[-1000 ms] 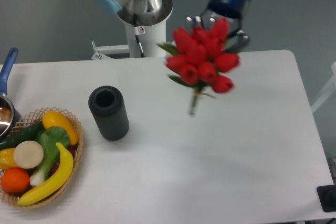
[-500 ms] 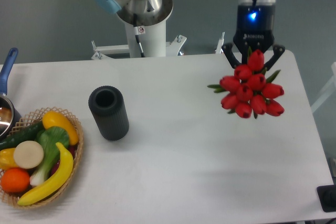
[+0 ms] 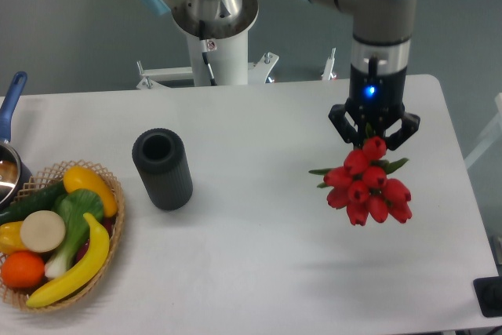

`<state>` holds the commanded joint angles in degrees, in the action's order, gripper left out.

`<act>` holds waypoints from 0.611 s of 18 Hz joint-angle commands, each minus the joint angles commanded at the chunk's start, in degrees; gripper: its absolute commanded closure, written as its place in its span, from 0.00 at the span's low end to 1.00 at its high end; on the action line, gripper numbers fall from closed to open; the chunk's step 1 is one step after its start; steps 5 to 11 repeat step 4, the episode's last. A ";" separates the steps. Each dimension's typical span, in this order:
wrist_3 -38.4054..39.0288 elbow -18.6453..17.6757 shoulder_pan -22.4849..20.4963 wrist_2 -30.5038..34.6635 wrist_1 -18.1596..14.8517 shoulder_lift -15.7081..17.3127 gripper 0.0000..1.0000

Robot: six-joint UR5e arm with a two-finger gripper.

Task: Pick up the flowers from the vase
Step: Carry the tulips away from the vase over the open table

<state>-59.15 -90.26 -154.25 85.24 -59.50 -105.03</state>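
Red flowers [image 3: 367, 190], light and floppy, hang clenched by their stems in the hand [image 3: 373, 137], clear of the vase [image 3: 162, 169].

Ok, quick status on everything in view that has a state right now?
gripper: shut on the flowers, pointing down
flowers: held over the table's right side, out of the vase
vase: upright, mouth empty
wicker basket: full of toy fruit and vegetables
pot: at the left edge, mostly out of frame
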 joint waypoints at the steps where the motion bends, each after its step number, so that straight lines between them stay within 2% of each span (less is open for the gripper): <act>1: -1.57 -0.09 -0.26 0.62 -0.09 -0.26 0.97; 4: -2.29 0.61 -0.27 0.89 0.09 -1.84 0.96; 11: -2.29 0.61 -0.27 0.89 0.09 -1.84 0.96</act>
